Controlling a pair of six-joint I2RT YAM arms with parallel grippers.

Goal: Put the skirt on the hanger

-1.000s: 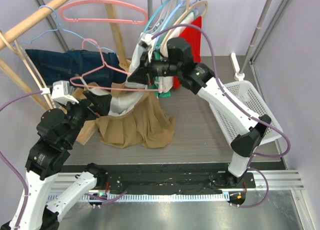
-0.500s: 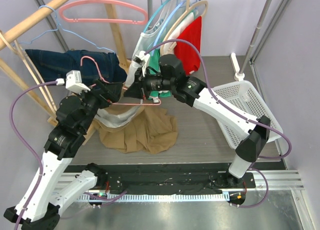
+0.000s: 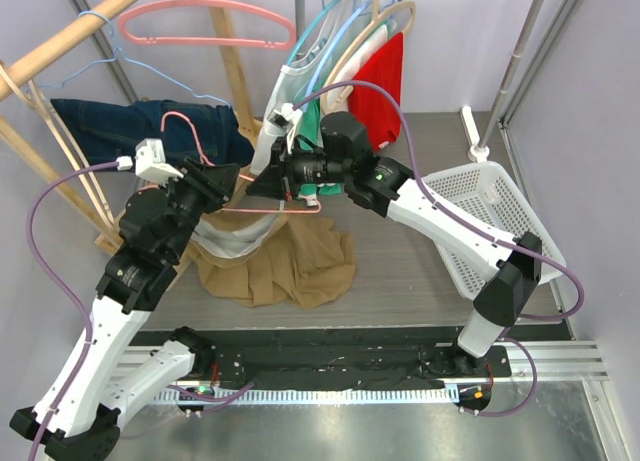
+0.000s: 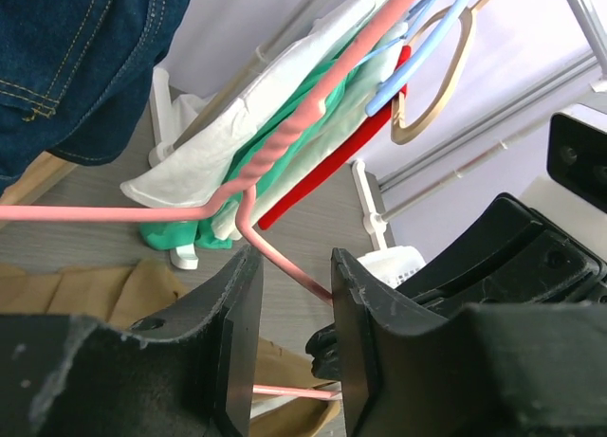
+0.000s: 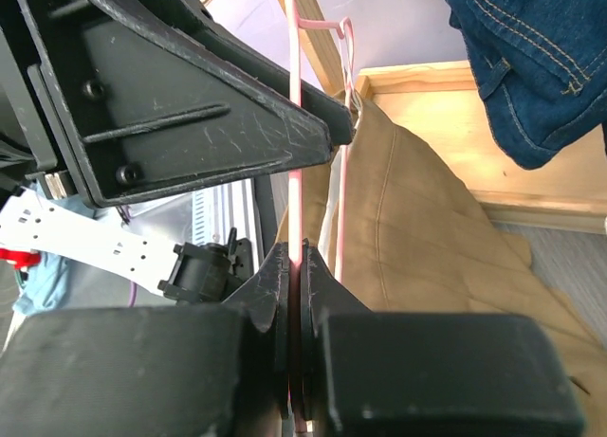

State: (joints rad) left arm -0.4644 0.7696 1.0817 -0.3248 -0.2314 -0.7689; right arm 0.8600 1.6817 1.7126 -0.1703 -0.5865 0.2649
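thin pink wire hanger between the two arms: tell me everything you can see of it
The pink hanger is thin wire with a twisted neck under its hook and a straight bottom bar. It is off the rack, held between the arms above the tan skirt. The right pincer is shut on the wire. The left pincer straddles a sloping arm near the neck, with a gap showing. Whether the skirt is attached is unclear.

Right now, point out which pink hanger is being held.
The thin wire pink hanger, low over the tan skirt, is clamped in the right arm's jaws. The thicker pink hanger hangs untouched up top.
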